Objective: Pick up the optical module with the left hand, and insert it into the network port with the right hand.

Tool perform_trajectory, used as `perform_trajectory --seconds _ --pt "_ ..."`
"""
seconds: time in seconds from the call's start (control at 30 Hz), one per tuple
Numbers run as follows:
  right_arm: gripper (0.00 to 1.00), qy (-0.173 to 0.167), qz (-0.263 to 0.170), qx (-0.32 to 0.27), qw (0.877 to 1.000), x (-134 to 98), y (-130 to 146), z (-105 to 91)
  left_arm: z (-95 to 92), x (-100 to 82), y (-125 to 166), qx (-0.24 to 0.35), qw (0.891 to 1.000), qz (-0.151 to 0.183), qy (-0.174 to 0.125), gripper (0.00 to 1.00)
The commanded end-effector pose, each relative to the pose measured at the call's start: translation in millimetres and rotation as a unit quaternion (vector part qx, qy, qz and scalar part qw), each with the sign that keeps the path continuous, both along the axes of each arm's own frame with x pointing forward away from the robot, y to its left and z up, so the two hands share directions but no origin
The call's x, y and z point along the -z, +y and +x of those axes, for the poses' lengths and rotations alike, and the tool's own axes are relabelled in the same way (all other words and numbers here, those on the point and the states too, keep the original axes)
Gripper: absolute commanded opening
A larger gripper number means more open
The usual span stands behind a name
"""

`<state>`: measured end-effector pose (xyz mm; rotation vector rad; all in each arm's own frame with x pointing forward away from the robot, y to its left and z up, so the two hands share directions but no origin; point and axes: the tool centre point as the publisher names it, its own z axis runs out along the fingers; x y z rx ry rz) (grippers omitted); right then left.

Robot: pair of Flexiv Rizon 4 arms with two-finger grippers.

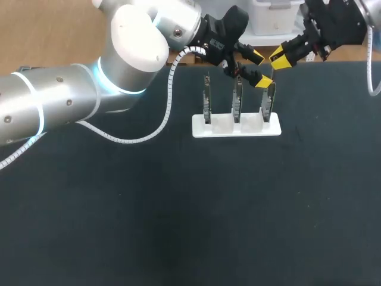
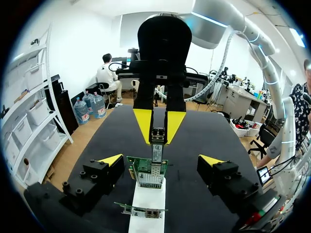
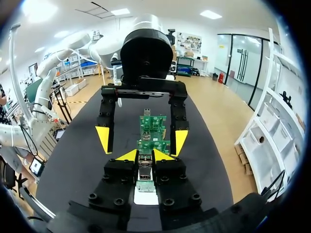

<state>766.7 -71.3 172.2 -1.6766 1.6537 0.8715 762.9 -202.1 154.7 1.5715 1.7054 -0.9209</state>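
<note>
Can make out much of the module (image 3: 144,171), pinched between the right gripper (image 3: 145,155) fingers. Cannot tell whether its tip sits in a port: hidden below those fingertips, against the card (image 2: 144,166). From overhead, too small to pick out among the crossed fingers. Cannot see the end of the stand (image 3: 145,196) behind the right fingers, covered by the gripper body. Cut off at the overhead view's borders: right arm (image 1: 366,12), left arm (image 1: 53,101).
</note>
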Motion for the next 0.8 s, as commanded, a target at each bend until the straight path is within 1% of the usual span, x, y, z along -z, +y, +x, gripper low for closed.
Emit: perform_trajectory --seconds 0.03,0.6,0.8 --pt "0.0 0.003 0.001 -0.004 1.0 1.1 0.5 3.6 0.7 0.3 -0.1 0.001 1.0 0.0 0.0 1.0" --pt "0.0 0.01 0.007 -0.004 1.0 6.8 -1.8 3.7 0.7 0.3 -0.1 0.001 1.0 0.0 0.0 1.0" --pt "0.0 0.005 0.009 -0.007 1.0 2.7 -2.4 5.3 0.7 0.3 -0.1 0.001 1.0 0.0 0.0 1.0"
